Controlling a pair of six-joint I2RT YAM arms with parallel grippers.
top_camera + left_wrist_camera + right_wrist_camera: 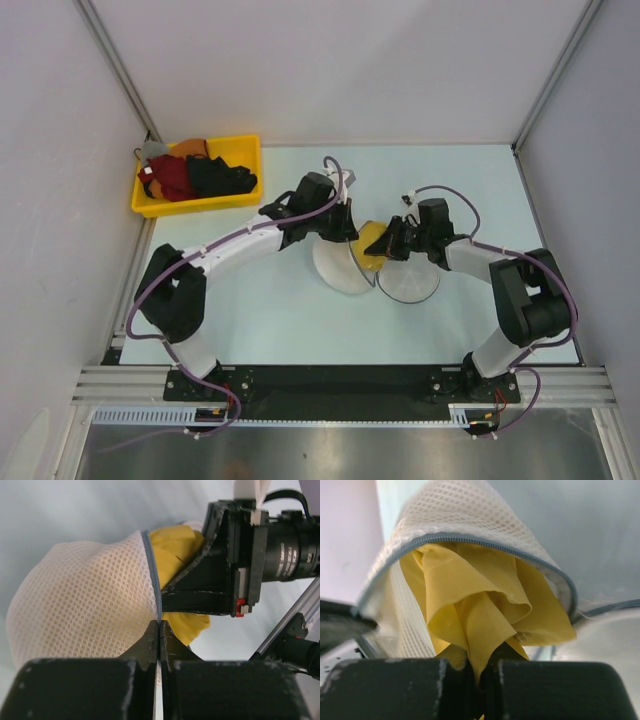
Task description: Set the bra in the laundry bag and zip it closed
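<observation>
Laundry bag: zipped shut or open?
Open. The bra pokes out past the unzipped rim of the laundry bag, pinched in the right gripper.

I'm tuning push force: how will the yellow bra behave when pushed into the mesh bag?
Probably floppy: the bra hangs in soft folds from the right gripper, so it should bunch up, not slide. Likely light, being thin cloth. The laundry bag, pinched at its rim by the left gripper, looks soft and may give under the push.
</observation>
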